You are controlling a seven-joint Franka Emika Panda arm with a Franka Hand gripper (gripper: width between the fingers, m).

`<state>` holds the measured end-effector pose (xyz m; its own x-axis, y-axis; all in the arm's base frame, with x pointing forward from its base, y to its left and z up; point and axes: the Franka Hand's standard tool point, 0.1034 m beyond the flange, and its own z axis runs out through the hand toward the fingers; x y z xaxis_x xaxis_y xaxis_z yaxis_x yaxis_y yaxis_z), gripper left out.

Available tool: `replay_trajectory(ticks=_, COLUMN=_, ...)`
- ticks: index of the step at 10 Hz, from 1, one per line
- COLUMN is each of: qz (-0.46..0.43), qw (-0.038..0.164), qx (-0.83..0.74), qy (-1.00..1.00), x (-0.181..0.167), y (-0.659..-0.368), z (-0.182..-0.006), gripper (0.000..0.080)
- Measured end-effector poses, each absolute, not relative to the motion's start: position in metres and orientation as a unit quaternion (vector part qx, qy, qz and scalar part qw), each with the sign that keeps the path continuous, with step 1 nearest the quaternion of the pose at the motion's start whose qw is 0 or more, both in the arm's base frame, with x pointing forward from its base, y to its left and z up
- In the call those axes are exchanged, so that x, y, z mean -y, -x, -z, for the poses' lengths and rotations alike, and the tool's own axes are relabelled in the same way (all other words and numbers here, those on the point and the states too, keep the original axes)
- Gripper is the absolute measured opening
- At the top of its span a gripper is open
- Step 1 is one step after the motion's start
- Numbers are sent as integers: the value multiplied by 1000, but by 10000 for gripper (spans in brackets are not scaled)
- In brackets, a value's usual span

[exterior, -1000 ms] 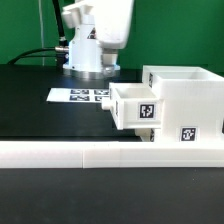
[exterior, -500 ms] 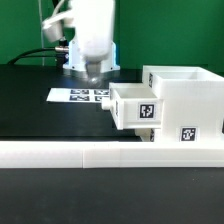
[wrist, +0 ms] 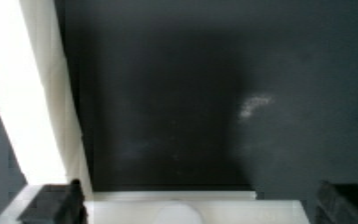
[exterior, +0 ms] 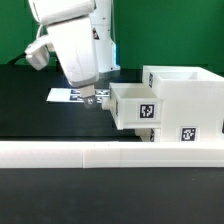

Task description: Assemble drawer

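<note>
Broadly, scene: a black table (exterior: 40,115) before a green backdrop, with the white arm (exterior: 70,40) leaning in from the upper part of the exterior view.

Gripper: the gripper (exterior: 94,98) hangs low over the table, just at the exterior view's left of the drawer. Its two dark fingertips (wrist: 51,200) appear at opposite edges of the wrist view, set well apart, with nothing between them.

Drawer: the drawer (exterior: 175,105) sits on the table at the exterior view's right, a white boxy housing bearing a square tag on its lower front.

Tray: one open-top tray (exterior: 135,105) stands partly out of the housing toward the exterior view's left, with a black-and-white tag on its front face. Whether a gripper finger touches its near wall cannot be told.

Marker board: the marker board (exterior: 68,96) lies flat on the table behind the gripper, partly hidden by the arm.

Rail: a long low white rail (exterior: 100,152) crosses the foreground of the exterior view, in front of the drawer.

Wrist view: mostly dark table surface, a pale white strip (wrist: 25,110) along one side and a blurred white edge (wrist: 167,208) between the fingertips; what these belong to cannot be told.
</note>
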<state>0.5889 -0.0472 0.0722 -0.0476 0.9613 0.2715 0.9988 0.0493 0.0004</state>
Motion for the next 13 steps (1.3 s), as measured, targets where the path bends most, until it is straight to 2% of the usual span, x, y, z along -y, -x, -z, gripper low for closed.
replay_trajectory(ticks=3, qz=92, qw=109, qx=693, qy=706, x=17, y=-585, z=-63, gripper=649)
replay_trajectory(ticks=7, qz=93, qw=109, qx=695, qy=705, x=20, y=-584, z=-62, gripper=649)
replay_trajectory(ticks=9, qz=94, qw=111, qx=698, qy=702, x=9, y=-585, z=-61, gripper=649)
replay_trajectory(ticks=13, qz=75, qw=101, qx=711, qy=692, x=-18, y=-589, z=-61, gripper=649)
